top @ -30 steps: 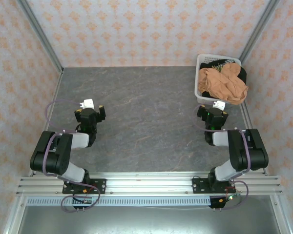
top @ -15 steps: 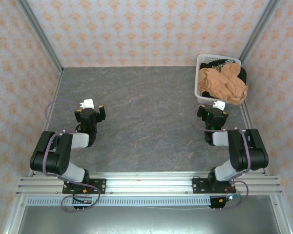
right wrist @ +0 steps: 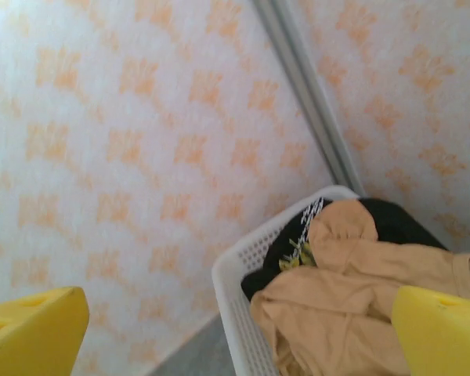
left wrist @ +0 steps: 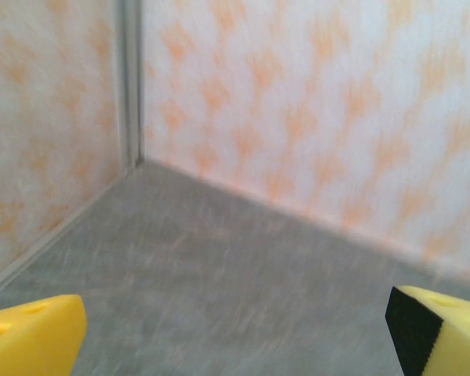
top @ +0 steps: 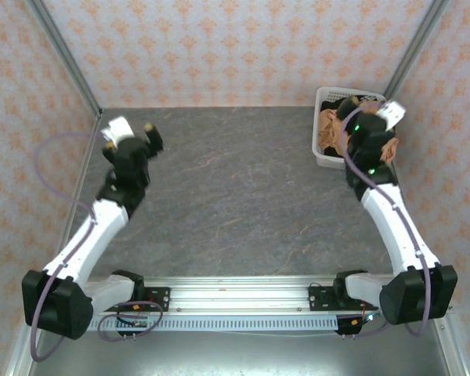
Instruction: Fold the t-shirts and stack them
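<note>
1. Orange tee [right wrist: 352, 313] lies bunched over black tee [right wrist: 395, 223] in basket [right wrist: 239, 301], upper right of top view.
2. Right arm stretched out; right gripper [right wrist: 239, 333] wide, empty, at the basket.
3. Left arm stretched toward upper left; left gripper [left wrist: 235, 335] wide, empty.

A grey table [top: 235, 196] carries a white basket [top: 319, 149].

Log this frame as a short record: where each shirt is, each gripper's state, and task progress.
orange t-shirt: crumpled in the laundry basket, on top
black t-shirt: in the same basket, partly under the orange one
left gripper: open, empty, near the far left corner of the table
right gripper: open, empty, at the basket
progress: nothing folded or stacked yet
</note>
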Robot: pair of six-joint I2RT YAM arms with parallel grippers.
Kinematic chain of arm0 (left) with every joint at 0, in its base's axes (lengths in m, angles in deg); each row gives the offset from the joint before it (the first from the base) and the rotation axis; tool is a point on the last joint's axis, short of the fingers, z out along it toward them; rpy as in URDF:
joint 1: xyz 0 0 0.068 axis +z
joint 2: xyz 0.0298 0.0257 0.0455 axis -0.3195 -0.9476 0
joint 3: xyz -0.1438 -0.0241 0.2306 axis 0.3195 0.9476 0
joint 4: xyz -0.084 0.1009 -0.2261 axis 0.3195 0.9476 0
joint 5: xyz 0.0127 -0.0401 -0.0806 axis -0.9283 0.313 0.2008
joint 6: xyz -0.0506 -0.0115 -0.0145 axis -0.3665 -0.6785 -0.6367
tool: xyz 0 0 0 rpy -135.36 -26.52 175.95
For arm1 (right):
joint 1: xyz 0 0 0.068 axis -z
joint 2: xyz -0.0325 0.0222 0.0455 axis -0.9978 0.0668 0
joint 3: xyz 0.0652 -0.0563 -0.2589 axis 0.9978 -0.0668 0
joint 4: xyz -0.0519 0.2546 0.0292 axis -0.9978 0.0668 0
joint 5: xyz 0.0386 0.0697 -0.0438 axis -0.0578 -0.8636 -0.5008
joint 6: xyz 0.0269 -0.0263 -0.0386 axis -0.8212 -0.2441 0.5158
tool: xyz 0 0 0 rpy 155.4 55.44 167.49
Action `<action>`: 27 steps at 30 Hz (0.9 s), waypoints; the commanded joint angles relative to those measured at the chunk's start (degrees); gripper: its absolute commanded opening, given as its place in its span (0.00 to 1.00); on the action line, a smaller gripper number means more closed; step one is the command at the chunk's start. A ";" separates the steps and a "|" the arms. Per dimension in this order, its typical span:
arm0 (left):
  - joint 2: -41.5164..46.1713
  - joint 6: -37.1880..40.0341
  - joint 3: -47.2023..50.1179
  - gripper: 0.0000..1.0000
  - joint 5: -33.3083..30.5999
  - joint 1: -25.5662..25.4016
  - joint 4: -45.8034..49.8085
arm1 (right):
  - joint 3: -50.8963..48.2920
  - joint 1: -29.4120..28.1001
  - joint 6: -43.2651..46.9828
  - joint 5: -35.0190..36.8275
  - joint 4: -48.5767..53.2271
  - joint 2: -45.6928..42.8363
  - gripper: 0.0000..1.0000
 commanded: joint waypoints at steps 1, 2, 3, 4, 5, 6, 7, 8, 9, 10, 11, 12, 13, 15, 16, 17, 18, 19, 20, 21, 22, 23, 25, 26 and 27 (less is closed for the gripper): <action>-8.95 -12.53 -8.98 1.00 10.86 2.16 25.68 | 9.06 2.96 -10.61 -2.74 25.69 12.68 0.99; -10.68 -12.03 -11.61 1.00 13.14 1.13 25.74 | 13.95 4.15 -10.75 -4.88 29.09 16.82 0.99; -12.07 -11.54 -13.55 1.00 15.99 0.21 25.73 | 18.53 5.05 -10.91 -6.11 32.78 20.47 0.99; -13.63 -11.39 -15.65 1.00 18.63 -0.74 26.28 | 23.36 5.92 -10.98 -6.68 37.05 24.69 0.99; -15.11 -11.39 -17.91 1.00 20.64 -2.00 27.32 | 28.61 6.62 -10.79 -7.21 40.75 28.68 0.99; -16.26 -11.18 -19.25 0.99 22.57 -3.10 27.84 | 32.67 7.22 -10.74 -7.67 43.93 31.88 0.99; -17.41 -10.76 -20.46 0.96 25.05 -4.37 28.12 | 36.37 7.86 -10.66 -8.34 46.48 35.26 0.99; -18.38 -10.52 -21.51 0.95 26.67 -5.63 28.75 | 38.92 8.39 -10.24 -9.66 47.54 38.25 0.99; -19.02 -10.42 -22.01 0.94 27.17 -6.92 29.43 | 41.00 8.81 -10.25 -10.48 48.93 40.79 0.99; -19.54 -10.42 -22.22 0.93 27.31 -8.29 30.11 | 43.68 9.14 -10.35 -11.10 50.58 43.72 0.99; -19.77 -10.75 -21.95 0.93 27.41 -9.41 30.46 | 45.56 9.34 -10.35 -11.67 51.54 46.50 0.99; -19.78 -11.12 -21.31 0.93 27.73 -10.12 30.26 | 47.18 9.51 -10.30 -12.15 52.46 48.78 0.99; -19.69 -11.59 -20.36 0.91 28.26 -10.83 29.81 | 48.79 9.61 -10.39 -12.88 53.22 51.29 0.99; -19.21 -12.49 -18.89 0.91 28.51 -11.81 29.44 | 50.72 9.76 -10.21 -15.10 53.46 55.29 1.00; -18.91 -12.85 -18.23 0.90 28.52 -12.12 29.24 | 51.80 9.94 -10.30 -16.20 53.59 57.31 0.97; -18.66 -13.04 -17.77 0.90 28.48 -12.39 29.17 | 52.70 10.01 -10.30 -16.74 53.47 58.94 0.93; -18.47 -13.16 -17.51 0.89 28.52 -12.54 29.25 | 53.11 9.97 -10.34 -16.73 53.10 59.71 0.90; -18.28 -13.15 -17.41 0.89 28.54 -12.67 29.42 | 53.15 10.01 -10.35 -16.64 52.13 60.12 0.84; -18.12 -12.99 -17.48 0.89 28.63 -12.72 29.72 | 52.91 10.04 -10.22 -16.27 51.09 60.03 0.75; -17.94 -12.74 -17.65 0.87 28.57 -12.77 29.89 | 52.53 10.06 -10.13 -15.77 49.99 59.49 0.67; -17.70 -12.55 -17.76 0.87 28.49 -12.84 30.22 | 51.93 10.06 -10.07 -15.22 48.59 58.56 0.57; -17.39 -12.45 -17.83 0.86 28.23 -12.85 30.42 | 51.23 10.05 -10.04 -14.31 47.20 57.15 0.44; -16.93 -12.27 -17.77 0.84 27.96 -12.86 30.64 | 49.30 9.98 -9.72 -12.85 44.08 53.60 0.21; -16.73 -12.27 -17.70 0.84 27.63 -12.86 30.74 | 47.76 9.84 -9.57 -11.40 42.09 51.37 0.13; -16.55 -12.40 -17.54 0.84 27.31 -12.83 30.84 | 46.45 9.60 -9.45 -9.95 40.50 48.83 0.06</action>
